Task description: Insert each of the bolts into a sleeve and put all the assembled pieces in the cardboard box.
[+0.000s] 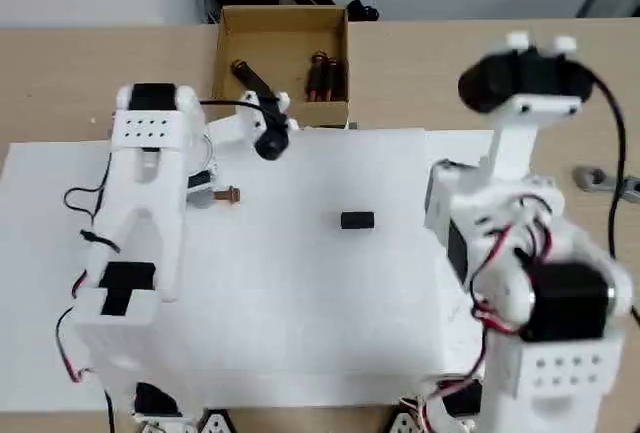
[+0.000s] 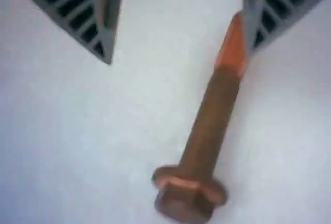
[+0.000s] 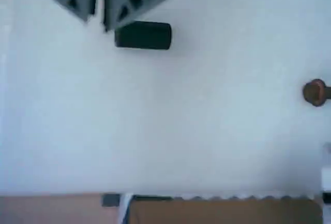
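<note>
Lying inside the cardboard box (image 1: 284, 12) are assembled pieces (image 1: 322, 75).

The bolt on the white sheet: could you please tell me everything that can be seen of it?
The bolt is copper-brown and looks like metal, with a hexagonal flanged head and a straight shank whose tip looks brighter orange. It lies flat on the white sheet, bare, with nothing fitted over it. Its tip sits within the open left gripper, close against one finger; whether they touch I cannot tell. Its head points towards the middle of the sheet.
</note>
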Robot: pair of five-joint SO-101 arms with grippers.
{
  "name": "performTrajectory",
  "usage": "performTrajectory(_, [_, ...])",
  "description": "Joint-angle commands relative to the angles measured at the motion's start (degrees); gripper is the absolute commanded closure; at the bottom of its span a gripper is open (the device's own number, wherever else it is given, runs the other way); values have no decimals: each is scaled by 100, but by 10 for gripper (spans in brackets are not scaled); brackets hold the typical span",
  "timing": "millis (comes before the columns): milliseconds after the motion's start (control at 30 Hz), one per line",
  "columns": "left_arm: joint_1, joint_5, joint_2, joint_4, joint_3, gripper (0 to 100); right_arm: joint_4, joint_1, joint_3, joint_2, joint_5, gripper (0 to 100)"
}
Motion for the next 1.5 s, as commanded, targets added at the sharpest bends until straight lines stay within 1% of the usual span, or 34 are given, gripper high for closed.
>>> performTrajectory(0, [97,-246,70,-18,-224,840,-479,48,712,-629,264,995])
performTrajectory(167, [9,-589,343,-44,-224,840,-787,48,1547,-1209,334,995])
performTrajectory(333, [-53,-615,589,-404,-224,840,-787,48,1908,-1411,308,995])
performTrajectory(500, [44,-615,818,-721,-224,840,-787,48,2013,-1393,299,995])
performTrajectory(867, [264,-589,1363,-1002,-224,845,-796,40,2040,-1376,290,995])
performTrajectory(967, [237,-580,1495,-1002,-224,864,-787,40,2040,-1376,290,995])
performTrajectory(1100, [237,-571,1530,-905,-224,983,-787,31,2040,-1376,290,995])
performTrajectory(1133, [255,-519,1530,-835,-224,998,-787,31,2040,-1376,290,995])
performTrajectory(1333, [264,-466,1424,-484,-224,995,-787,31,2040,-1376,290,995])
performTrajectory(1467, [264,-466,1020,-167,-224,995,-787,31,2040,-1376,290,995])
